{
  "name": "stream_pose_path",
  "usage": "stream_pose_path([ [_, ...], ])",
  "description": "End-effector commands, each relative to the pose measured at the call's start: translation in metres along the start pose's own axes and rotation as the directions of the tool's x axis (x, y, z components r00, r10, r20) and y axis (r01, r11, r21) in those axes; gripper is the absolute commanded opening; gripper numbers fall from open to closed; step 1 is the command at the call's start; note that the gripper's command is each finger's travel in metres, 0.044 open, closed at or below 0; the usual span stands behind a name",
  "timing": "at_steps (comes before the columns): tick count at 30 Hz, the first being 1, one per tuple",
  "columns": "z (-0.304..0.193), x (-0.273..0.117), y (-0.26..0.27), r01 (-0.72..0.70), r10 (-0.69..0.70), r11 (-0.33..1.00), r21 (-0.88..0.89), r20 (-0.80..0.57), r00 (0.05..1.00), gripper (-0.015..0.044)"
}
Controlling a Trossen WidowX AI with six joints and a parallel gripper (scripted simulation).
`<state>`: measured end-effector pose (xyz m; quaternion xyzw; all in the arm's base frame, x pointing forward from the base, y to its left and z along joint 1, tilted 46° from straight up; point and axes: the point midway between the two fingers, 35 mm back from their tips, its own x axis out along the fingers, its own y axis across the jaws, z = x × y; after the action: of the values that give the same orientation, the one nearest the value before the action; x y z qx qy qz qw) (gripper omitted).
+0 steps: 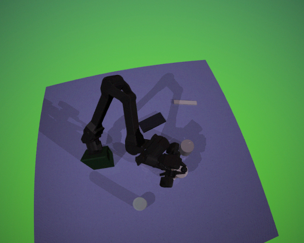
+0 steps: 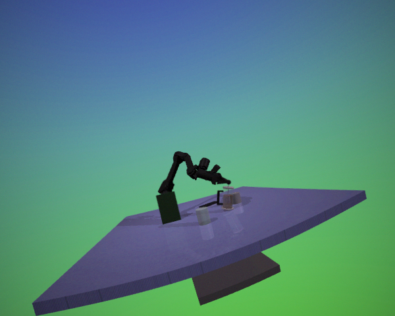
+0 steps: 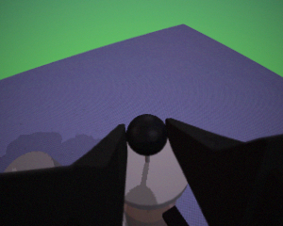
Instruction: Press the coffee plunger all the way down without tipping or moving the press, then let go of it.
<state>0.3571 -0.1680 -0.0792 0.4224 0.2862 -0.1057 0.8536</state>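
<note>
My end effector is pinching the black knob, and any sideways drift while I am pushing down could be tipping the press.

A purple counter is carrying a press, pale cylinder, tan cylinder, green block, dark slab and, toward one corner, a whitish strip.

Coffee press seemingly upright; black plunger knob raised.
</note>
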Motion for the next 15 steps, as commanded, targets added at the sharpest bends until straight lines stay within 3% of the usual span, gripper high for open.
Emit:
stream_pose_path([
  [1, 0.0, 0.0, 0.0, 0.0, 0.0, 1.0, 0.0, 0.0, 1.0, 0.0113],
  [9, 0.0, 0.0, 0.0, 0.0, 0.0, 1.0, 0.0, 0.0, 1.0, 0.0113],
  [15, 0.0, 0.0, 0.0, 0.0, 0.0, 1.0, 0.0, 0.0, 1.0, 0.027],
])
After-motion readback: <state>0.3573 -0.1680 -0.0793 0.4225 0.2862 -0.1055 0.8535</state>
